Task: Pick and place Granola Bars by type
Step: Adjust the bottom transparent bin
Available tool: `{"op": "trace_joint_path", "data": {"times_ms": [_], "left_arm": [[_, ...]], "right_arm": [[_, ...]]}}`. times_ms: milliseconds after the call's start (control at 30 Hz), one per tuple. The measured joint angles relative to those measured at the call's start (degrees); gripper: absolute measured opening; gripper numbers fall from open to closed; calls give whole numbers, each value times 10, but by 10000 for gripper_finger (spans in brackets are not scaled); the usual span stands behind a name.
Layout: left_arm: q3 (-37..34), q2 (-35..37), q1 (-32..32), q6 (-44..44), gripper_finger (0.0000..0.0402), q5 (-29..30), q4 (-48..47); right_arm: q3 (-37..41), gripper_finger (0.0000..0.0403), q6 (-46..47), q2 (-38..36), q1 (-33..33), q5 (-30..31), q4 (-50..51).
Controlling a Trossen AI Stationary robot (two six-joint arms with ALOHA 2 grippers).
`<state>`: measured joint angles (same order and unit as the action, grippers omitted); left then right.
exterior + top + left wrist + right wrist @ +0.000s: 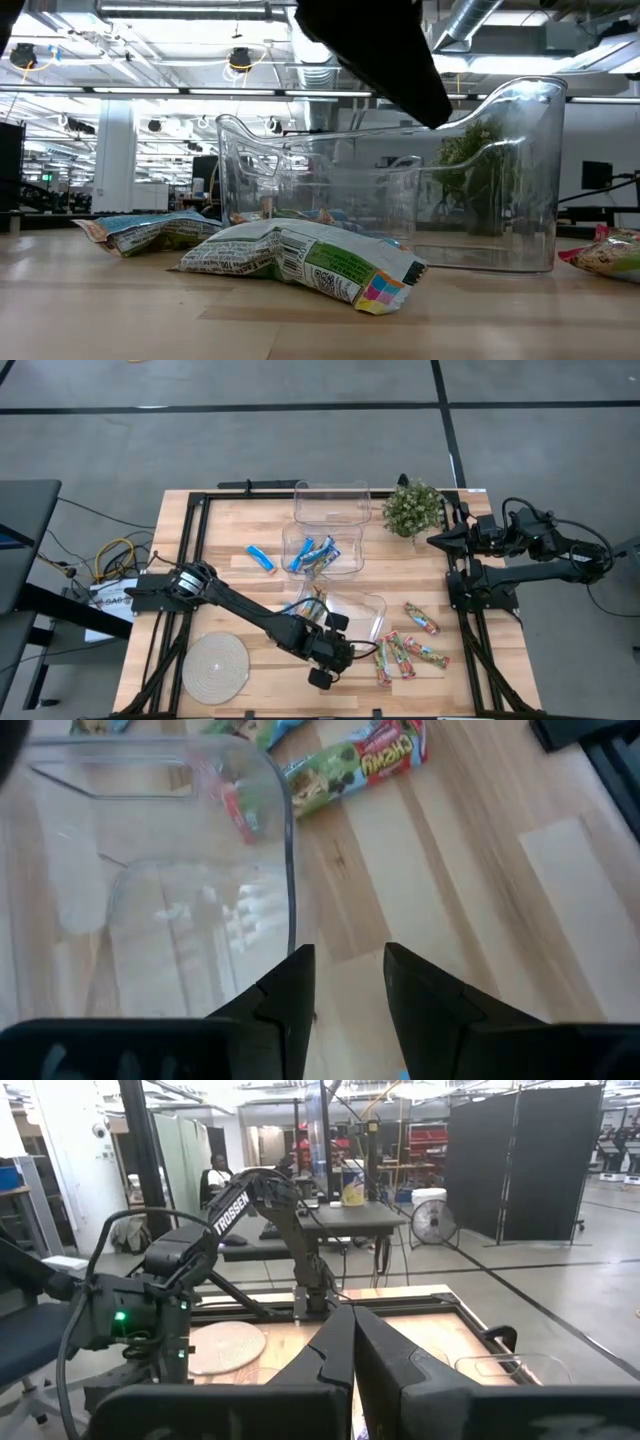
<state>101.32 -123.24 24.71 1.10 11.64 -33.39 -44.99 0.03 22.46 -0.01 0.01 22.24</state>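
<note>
Hovering part-open and empty, the left gripper (345, 982) points along the table toward the red-green-orange wrapped granola bar (355, 768), lying crosswise beside the clear plastic bin (150, 870).

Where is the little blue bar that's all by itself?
In the high view, the lone blue bar lies on the table's left half, just left of the middle clear bin, outside it.

bar (606, 252) cut off by frame edge, wrapper print unreadable
</note>
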Motion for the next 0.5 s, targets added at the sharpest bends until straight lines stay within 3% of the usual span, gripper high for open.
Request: {"op": "trace_joint_path", "data": {"times_ms": [233, 500], "left_arm": [[6, 1, -3, 3, 116, -70, 12], [7, -16, -19, 1, 116, -61, 33]], "right_arm": [[0, 0, 0, 0, 0, 0, 0], [0, 0, 0, 0, 0, 0, 0]]}}
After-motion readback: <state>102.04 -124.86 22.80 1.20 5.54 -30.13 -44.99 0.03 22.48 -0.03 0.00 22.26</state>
